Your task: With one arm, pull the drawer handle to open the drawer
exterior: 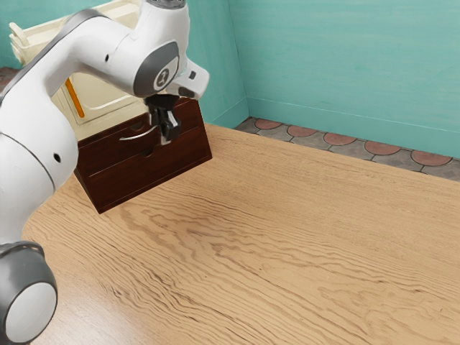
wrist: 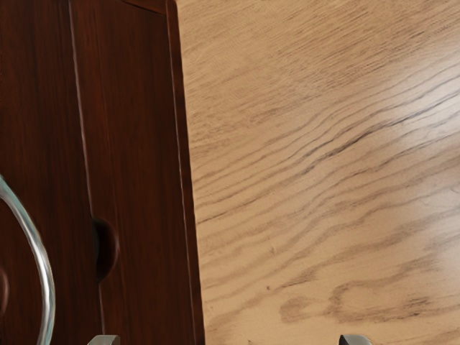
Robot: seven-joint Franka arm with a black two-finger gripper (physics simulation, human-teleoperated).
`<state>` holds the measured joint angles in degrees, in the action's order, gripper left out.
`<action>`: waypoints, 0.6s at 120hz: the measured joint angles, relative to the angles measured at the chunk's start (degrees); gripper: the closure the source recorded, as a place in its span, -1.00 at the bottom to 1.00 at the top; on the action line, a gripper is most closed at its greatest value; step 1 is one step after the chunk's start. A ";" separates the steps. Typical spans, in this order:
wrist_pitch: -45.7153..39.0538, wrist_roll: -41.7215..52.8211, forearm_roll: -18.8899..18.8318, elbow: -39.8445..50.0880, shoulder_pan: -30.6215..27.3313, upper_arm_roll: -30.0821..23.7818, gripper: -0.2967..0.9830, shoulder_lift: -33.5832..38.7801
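Gripper (exterior: 169, 136): I have it in the upper left of the frame, pointing down in front of the chest, close by one end of the handle.
Fingers: spread wide, with a broad gap between the fingertips (wrist: 104, 340); I have hold of nothing.
Handle (exterior: 136, 136): a thin, silvery bow on the upper drawer, upper left of the frame; seen from my hand, it curves past outside the finger gap, beside one fingertip.
Upper drawer (exterior: 100, 155): dark reddish wood, its front looking flush with the one below, so I read it as closed.
Lower drawer (exterior: 144, 177): closed too, with a rounded notch (wrist: 108, 248) in its upper edge.
Chest (exterior: 103, 206): upright on the table, left of the frame's centre.
Table (exterior: 287, 244): pale wood with wavy grain, running across to the lower right.
Arm (exterior: 36, 129): white and grey, rising along the left edge and bending over at upper left.
Cream piece (exterior: 104, 100): above and behind the chest, bearing an orange strip (exterior: 74, 99).
Wall (exterior: 345, 65): teal, upper right, over scalloped grey and reddish floor tiles (exterior: 345, 140).
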<state>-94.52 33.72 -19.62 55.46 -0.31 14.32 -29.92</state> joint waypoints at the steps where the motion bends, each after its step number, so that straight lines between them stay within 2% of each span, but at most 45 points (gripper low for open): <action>1: -0.02 -0.10 0.01 -0.34 -0.12 -0.04 0.00 -0.30; 44: -2.00 -2.35 -0.53 -6.73 -4.72 -0.17 -0.17 -7.47; 58: -3.18 -2.66 -2.13 -8.10 -5.63 -0.09 -0.15 -9.10; 72: -4.59 -2.94 -2.79 -8.35 -6.02 -0.11 -0.05 -9.63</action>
<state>-99.11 30.78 -22.42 47.11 -6.33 14.20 -39.56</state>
